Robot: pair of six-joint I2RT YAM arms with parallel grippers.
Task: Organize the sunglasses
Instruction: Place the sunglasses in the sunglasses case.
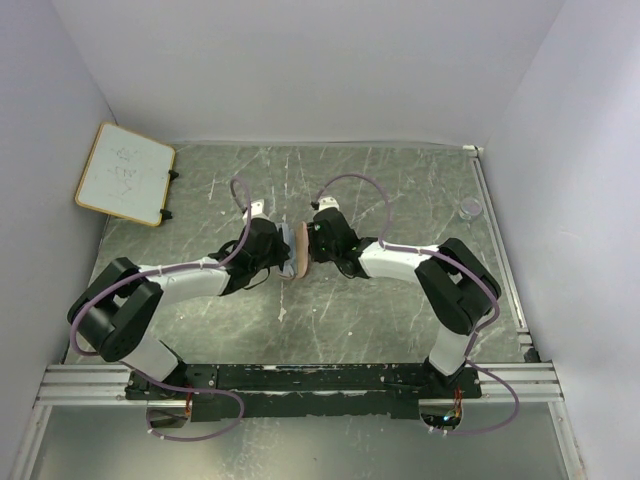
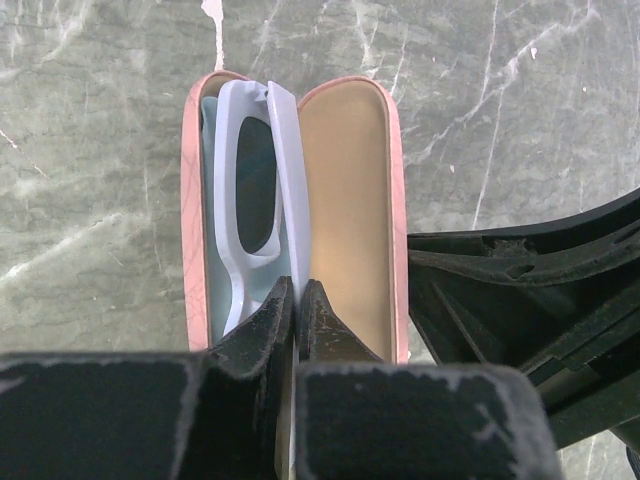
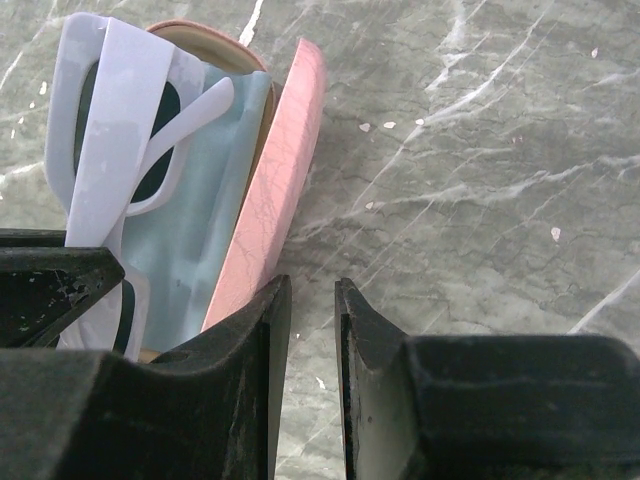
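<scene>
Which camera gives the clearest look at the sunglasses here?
The left wrist view: the sunglasses sit folded in the open pink case, with the frame and one dark lens plain. The right wrist view shows them obliquely, with the lower part hidden. In the top view they are too small to make out.

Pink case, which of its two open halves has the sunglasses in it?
The half on the left in the left wrist view: the sunglasses lie in it on the pale blue cloth. The other half shows only bare tan lining.
</scene>
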